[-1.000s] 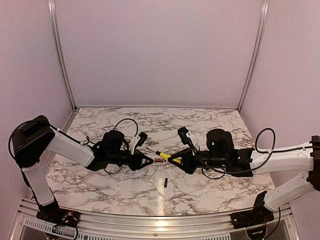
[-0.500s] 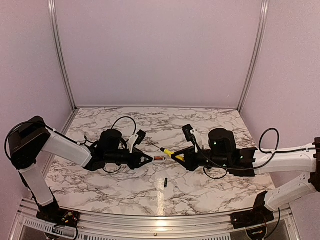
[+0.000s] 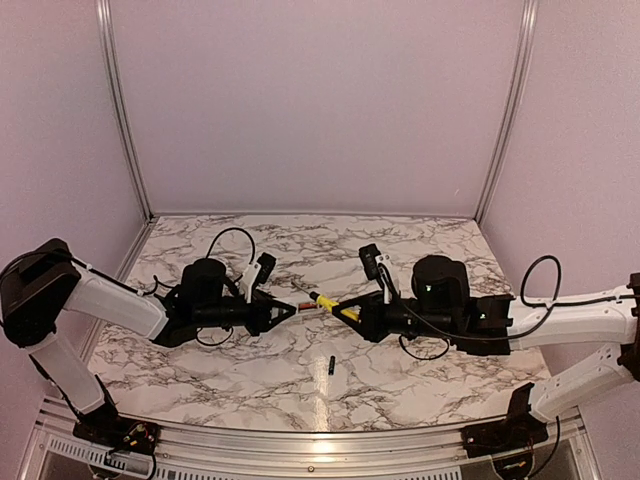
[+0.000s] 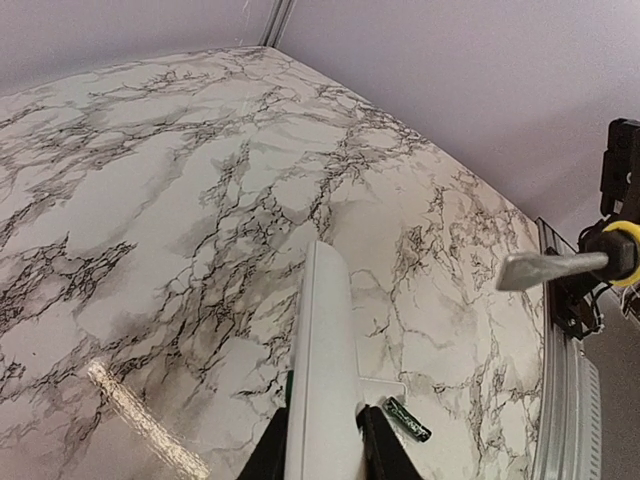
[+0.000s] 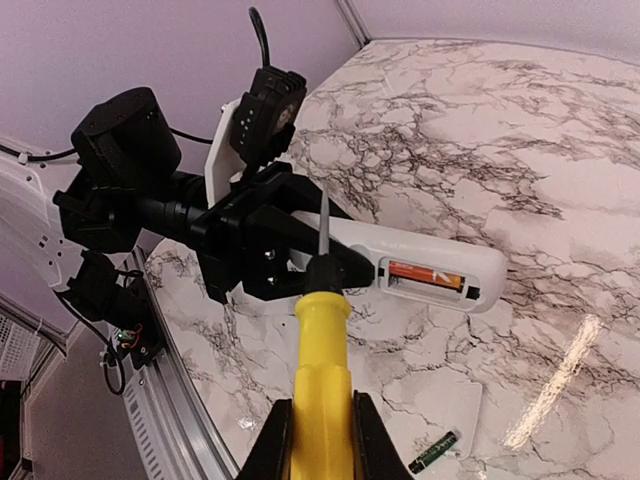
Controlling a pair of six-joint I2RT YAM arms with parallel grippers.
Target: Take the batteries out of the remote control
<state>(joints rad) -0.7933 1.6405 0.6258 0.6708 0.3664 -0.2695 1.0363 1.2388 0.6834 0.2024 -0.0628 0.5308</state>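
My left gripper (image 3: 288, 311) is shut on the white remote control (image 4: 325, 370) and holds it on edge above the table. In the right wrist view the remote control (image 5: 415, 262) shows its open compartment with the orange-red battery (image 5: 425, 273) inside. The dark battery (image 3: 331, 365) lies loose on the marble, also in the left wrist view (image 4: 408, 420) and the right wrist view (image 5: 435, 452). My right gripper (image 5: 320, 425) is shut on the yellow-handled screwdriver (image 5: 320, 370). Its blade points up beside the left gripper's fingers, short of the compartment.
A flat white cover panel (image 5: 440, 395) lies on the marble table (image 3: 220, 370) under the remote, next to the dark battery. The screwdriver tip (image 4: 548, 268) hangs at the right of the left wrist view. Metal rail along the table's near edge (image 3: 320, 448).
My left arm has drawn back to the left with the remote. My right gripper has shifted a little left and up with the screwdriver. The dark battery has not moved.
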